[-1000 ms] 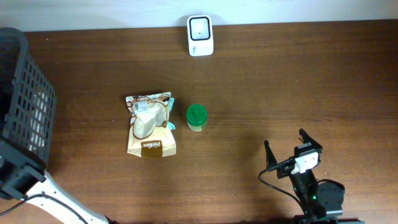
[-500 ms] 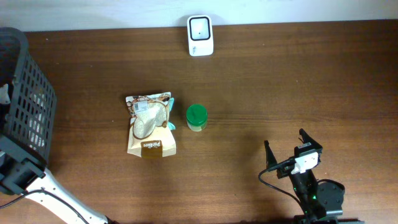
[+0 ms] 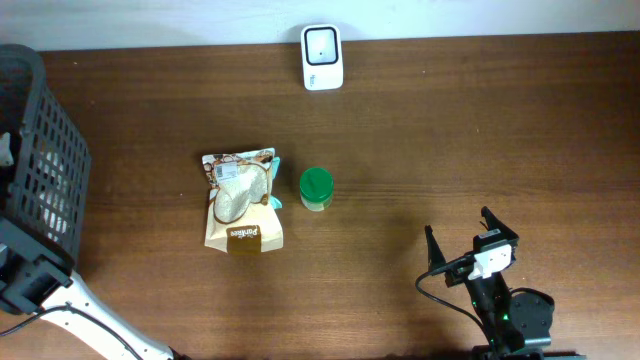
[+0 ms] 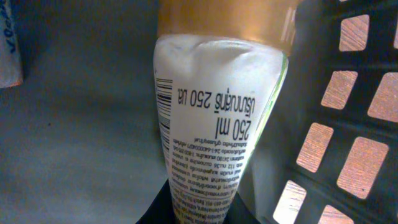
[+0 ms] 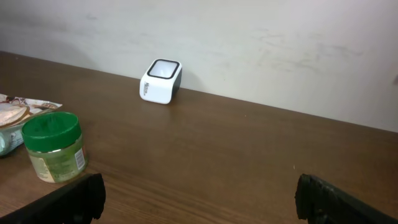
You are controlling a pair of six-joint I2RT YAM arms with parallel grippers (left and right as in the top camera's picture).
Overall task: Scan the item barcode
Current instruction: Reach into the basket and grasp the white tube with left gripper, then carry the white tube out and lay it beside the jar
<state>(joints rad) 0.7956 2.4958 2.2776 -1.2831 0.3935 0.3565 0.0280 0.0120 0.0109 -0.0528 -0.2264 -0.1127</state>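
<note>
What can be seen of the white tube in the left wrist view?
The tube is white, seemingly soft plastic, with an orange-brown band at its far end. Its print reads upside down: 250 ml, Thai script, fine text, and a barcode along its left edge, partly turned away. It points lengthwise toward the camera inside the black mesh basket. Its near end leaves the frame, held between my left gripper's fingers.

Counting one scanner, one green-lidded jar and one snack bag sitting on the table. One black basket, one tube held in my left gripper.
</note>
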